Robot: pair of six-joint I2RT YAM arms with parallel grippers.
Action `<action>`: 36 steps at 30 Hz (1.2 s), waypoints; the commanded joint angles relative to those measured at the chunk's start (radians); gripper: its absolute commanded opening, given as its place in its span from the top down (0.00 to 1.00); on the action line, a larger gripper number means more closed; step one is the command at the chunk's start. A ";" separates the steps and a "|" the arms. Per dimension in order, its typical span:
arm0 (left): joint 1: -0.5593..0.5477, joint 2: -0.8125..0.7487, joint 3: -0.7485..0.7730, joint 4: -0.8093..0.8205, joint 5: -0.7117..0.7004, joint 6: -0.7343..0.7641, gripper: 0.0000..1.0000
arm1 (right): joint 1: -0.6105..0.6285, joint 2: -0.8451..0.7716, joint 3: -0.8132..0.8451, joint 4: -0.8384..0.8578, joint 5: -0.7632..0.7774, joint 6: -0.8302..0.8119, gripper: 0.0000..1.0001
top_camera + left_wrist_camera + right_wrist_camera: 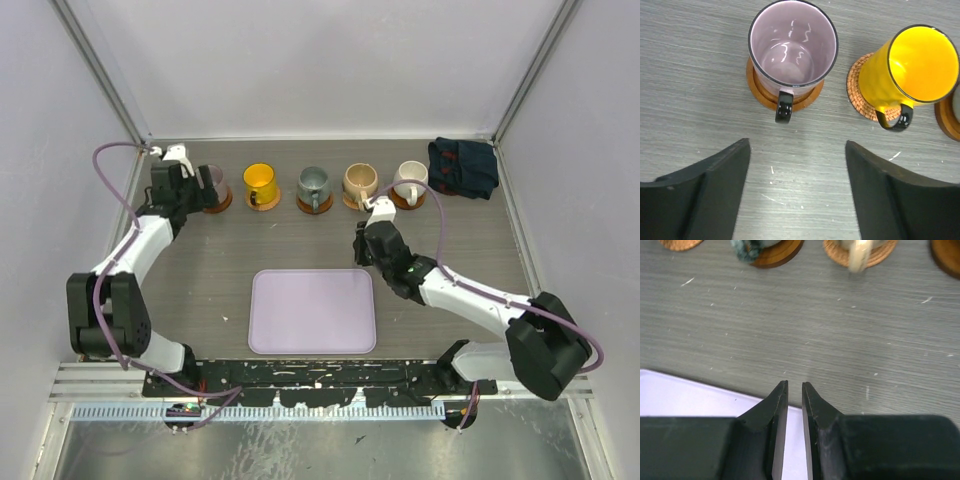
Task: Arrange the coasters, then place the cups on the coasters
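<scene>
Five cups stand in a row at the back, each on a coaster: pink, yellow, grey-green, tan and white. My left gripper is open just beside the pink cup and holds nothing. In the left wrist view the pink cup sits upright on a brown coaster, handle toward my gripper. To its right, the yellow cup rests on a woven coaster. My right gripper hovers in front of the tan cup, shut and empty.
A lilac tray lies in the middle near the arms; its corner shows under my right fingers. A dark navy cloth sits at the back right, beside the white cup. Walls close in the table on three sides.
</scene>
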 commanded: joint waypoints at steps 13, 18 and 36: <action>-0.094 -0.421 -0.229 -0.084 0.020 -0.158 0.02 | -0.206 -0.383 -0.111 -0.049 0.368 -0.011 0.21; -0.162 -0.583 -0.251 -0.151 -0.078 -0.146 0.02 | -0.221 -0.569 -0.158 -0.124 0.501 0.001 0.11; -0.175 -0.818 -0.194 -0.438 0.069 -0.125 0.02 | -0.221 -0.829 -0.101 -0.370 0.634 0.061 0.03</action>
